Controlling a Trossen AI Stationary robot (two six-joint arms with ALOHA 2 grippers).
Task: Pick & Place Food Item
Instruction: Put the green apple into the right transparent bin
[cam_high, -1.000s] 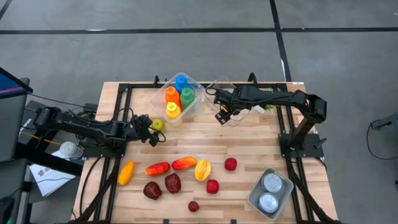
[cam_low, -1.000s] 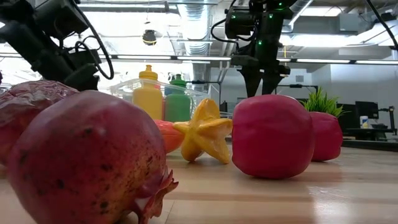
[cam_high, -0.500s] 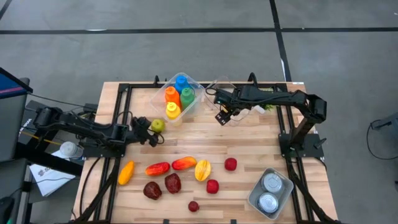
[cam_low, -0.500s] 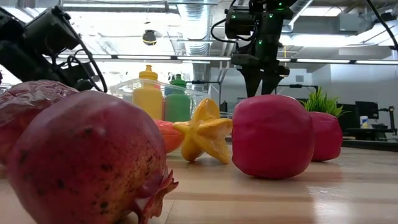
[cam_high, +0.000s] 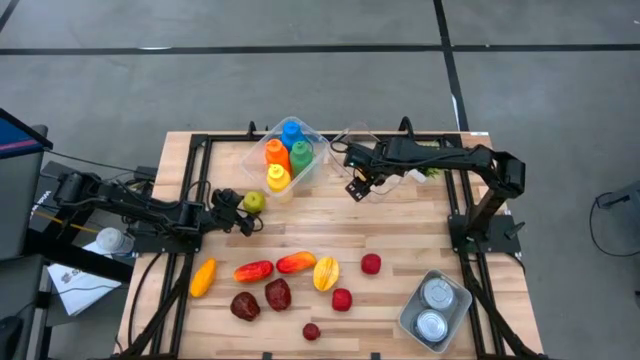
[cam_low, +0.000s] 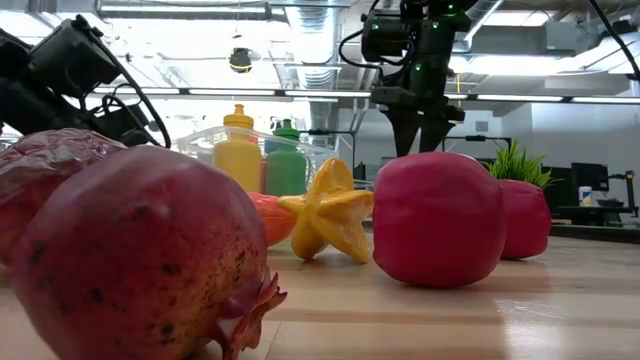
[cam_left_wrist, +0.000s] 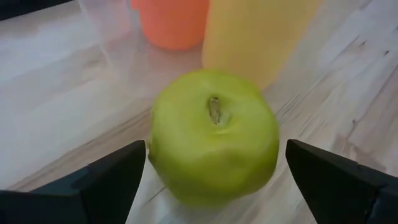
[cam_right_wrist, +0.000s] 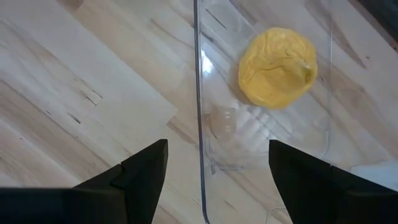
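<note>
Beside bottle bin (cam_high: 312, 160) | left hand (cam_high: 237, 207) open, green apple (cam_high: 254, 201) in plain view

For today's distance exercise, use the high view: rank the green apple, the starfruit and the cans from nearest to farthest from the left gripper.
1. Green apple, right at the left gripper.
2. Starfruit, mid-table in the fruit row.
3. Cans, in the tub at the near right corner.
</note>
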